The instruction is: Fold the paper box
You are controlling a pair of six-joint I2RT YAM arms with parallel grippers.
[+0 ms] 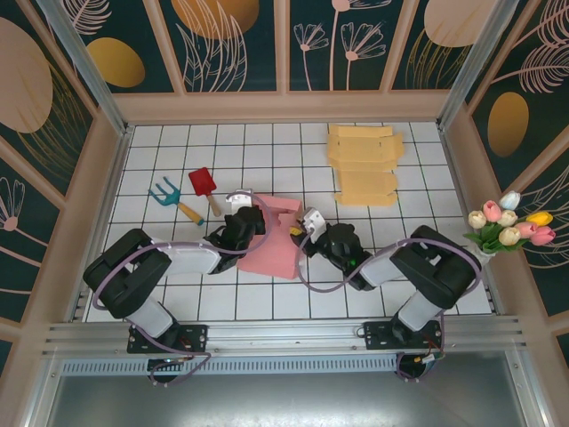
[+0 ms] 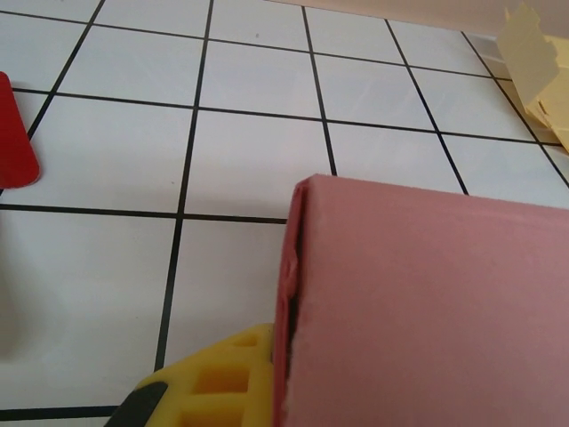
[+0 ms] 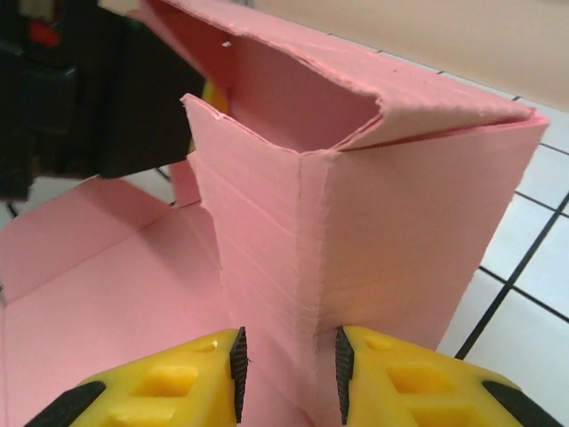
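Observation:
The pink paper box (image 1: pixel 277 251) lies partly folded on the white tiled table, between both arms. In the left wrist view one of its walls (image 2: pixel 427 302) stands upright as a doubled layer, and my left gripper (image 2: pixel 283 365) is shut on that wall's edge, one yellow finger (image 2: pixel 218 384) pressed against it. From the other side my right gripper (image 3: pixel 286 374) straddles a raised corner of the box (image 3: pixel 356 205), jaws apart, with the corner crease between the pads. From above, the left gripper (image 1: pixel 242 222) and right gripper (image 1: pixel 302 233) flank the box.
A flat, unfolded yellow box lies at the back right. A red toy shovel (image 1: pixel 204 187) and a blue toy rake (image 1: pixel 169 197) lie to the left of the box. A bunch of tulips (image 1: pixel 507 224) stands at the right edge.

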